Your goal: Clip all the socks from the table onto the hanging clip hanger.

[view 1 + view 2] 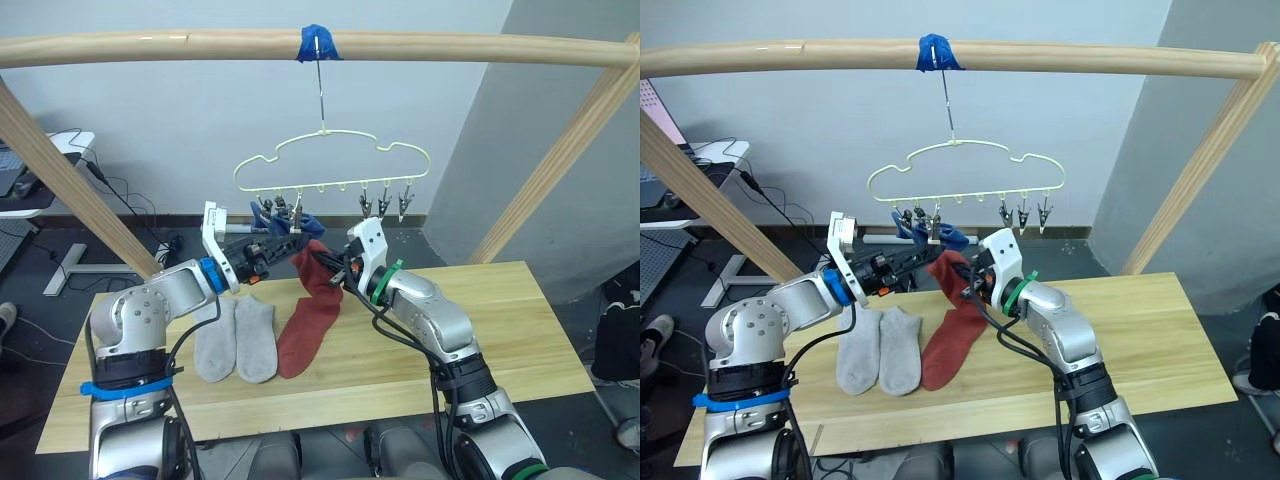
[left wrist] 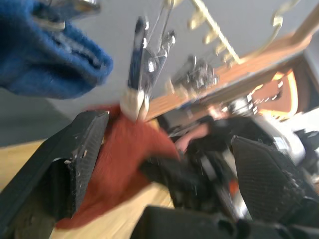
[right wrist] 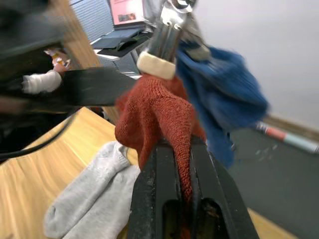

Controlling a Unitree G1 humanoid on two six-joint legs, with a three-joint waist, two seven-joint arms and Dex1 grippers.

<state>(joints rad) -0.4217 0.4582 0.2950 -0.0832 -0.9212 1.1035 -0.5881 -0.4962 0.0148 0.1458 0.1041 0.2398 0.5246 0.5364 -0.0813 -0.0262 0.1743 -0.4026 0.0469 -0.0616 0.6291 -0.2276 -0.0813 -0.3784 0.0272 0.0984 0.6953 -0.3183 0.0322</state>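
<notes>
So the right hand is pinched tight on a rust red sock, with the fabric bunched up between its two black fingers and held right under one of the metal clips on the clip hanger. The left hand sits spread wide, nothing in it, fingers either side of that same clip and red fabric.

Taking the clip hanger as the reference: the blue socks hang from the clips at its left end, just beside the raised red one. Three bare clips dangle at its right end. Below the hanger, the table carries the two light grey socks lying flat side by side, and a second rust red sock just right of them. The hanger's hook goes up to a wooden pole, wrapped with blue tape.
</notes>
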